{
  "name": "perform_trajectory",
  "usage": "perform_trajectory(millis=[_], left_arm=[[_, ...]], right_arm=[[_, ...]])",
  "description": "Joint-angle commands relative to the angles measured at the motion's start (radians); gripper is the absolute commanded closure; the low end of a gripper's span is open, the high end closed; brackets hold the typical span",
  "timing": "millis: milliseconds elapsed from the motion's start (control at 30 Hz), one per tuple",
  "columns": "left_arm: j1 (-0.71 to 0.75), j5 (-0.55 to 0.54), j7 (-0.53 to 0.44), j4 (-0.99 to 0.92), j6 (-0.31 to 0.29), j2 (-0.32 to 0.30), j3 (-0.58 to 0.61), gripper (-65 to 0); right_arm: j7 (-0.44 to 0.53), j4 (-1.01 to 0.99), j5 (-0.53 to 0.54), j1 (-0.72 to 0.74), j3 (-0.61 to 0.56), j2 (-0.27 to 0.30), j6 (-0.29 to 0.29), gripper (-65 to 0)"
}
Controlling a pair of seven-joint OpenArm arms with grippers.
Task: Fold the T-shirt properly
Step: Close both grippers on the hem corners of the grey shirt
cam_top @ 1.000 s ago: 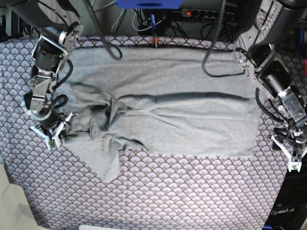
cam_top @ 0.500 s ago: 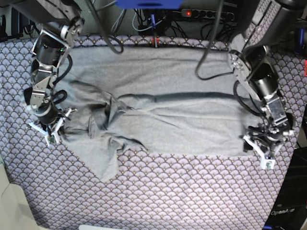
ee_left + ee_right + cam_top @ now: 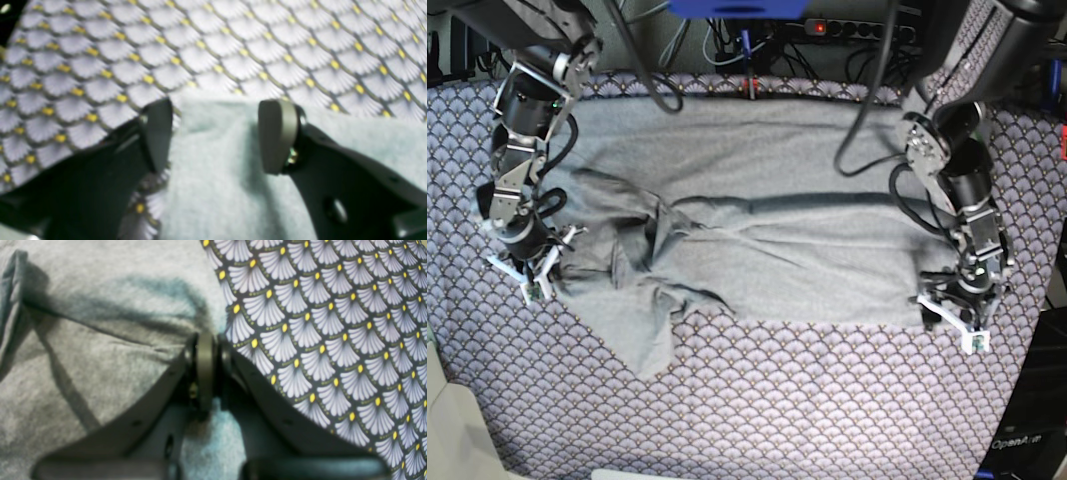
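From my remote station I see the T-shirt [image 3: 767, 230] spread crumpled across the purple fan-patterned tablecloth [image 3: 827, 410], rumpled toward the right arm's end. My left gripper [image 3: 955, 322] has its jaws apart, straddling the shirt's corner edge, with one pad [image 3: 277, 136] over the grey cloth and the other beside it. My right gripper [image 3: 206, 350] has its jaws pressed together at the shirt's edge, though I cannot tell whether fabric lies between them.
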Motion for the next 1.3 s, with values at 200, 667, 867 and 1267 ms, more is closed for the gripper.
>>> perform_trajectory(millis=[200,667,867,1267], left_arm=[[-0.069,-0.013,-0.024,-0.066,0.007,-0.041,0.000,-39.9],[-0.079,-0.015,-0.137,-0.232,0.047,-0.061,0.000,-39.9],[-0.081,-0.015,-0.131,-0.235,0.047,-0.061,0.000,-31.2],[-0.089,-0.015,0.010,-0.083,0.035,-0.050,-0.001,0.0]], right_arm=[[-0.082,-0.006,-0.054,-0.003,0.003,0.015,0.014,0.0],[-0.079,-0.001,-0.056,-0.024,0.003,0.022,0.014,0.0],[-0.079,-0.001,-0.056,-0.024,0.003,0.027,0.014,0.0],[-0.081,0.128,-0.050,-0.032,0.004,0.024,0.014,0.0]])
